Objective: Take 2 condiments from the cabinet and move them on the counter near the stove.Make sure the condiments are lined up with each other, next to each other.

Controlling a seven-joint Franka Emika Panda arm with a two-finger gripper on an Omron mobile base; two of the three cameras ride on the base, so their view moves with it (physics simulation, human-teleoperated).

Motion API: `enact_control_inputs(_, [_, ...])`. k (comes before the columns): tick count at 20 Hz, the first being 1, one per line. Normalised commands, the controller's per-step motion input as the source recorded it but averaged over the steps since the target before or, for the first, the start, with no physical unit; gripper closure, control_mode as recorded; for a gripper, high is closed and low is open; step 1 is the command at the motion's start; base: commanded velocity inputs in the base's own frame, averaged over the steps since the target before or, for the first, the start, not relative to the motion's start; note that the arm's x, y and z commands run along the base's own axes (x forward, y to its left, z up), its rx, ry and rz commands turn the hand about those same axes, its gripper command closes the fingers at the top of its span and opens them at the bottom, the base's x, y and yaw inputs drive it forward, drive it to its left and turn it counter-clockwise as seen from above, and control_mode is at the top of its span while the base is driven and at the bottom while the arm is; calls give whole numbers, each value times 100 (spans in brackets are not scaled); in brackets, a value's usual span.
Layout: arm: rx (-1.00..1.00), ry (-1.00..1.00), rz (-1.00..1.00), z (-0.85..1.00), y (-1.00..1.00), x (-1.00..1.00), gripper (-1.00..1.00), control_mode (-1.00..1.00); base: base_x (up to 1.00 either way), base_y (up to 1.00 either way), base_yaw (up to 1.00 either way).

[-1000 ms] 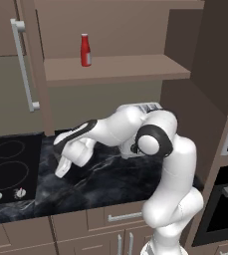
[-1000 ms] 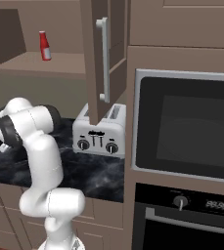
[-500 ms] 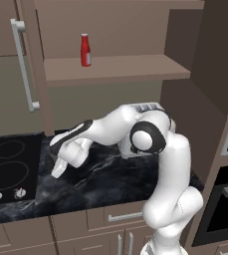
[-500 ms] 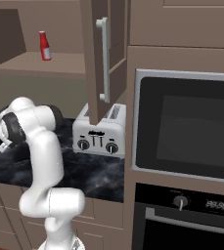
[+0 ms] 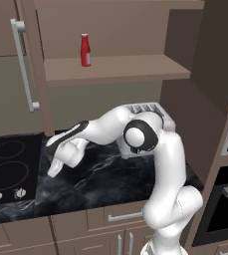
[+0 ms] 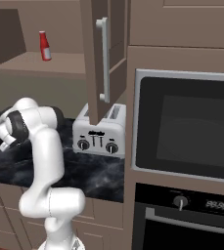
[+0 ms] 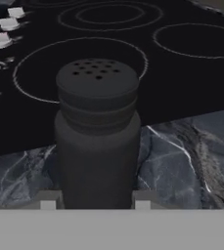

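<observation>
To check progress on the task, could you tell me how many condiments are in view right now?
2. The red bottle stands on the cabinet shelf. The dark shaker sits between the jaws, over the counter beside the stove. Others may be hidden.

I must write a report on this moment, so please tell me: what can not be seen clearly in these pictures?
- Shaker, hand view: its base is cut off by the bottom edge, so contact with the counter is unclear.
- End effector, left base view: its fingertips are too small to make out.
- Red bottle, both base views: label too small to read.
- Toaster, left base view: mostly behind the arm.
</observation>
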Motion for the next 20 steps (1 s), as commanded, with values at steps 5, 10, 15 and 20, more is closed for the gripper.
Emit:
enact_control_inputs(5, [0,0,0,-17,16,17,100,-100,0,0,0])
enact_control_inputs(10, [0,0,0,-21,11,9,100,-100,0,0,0])
enact_control_inputs(15, [0,0,2,-30,2,0,-100,-100,0,0,0])
enact_control_inputs(20, [0,0,8,-34,-6,-4,-100,-100,0,0,0])
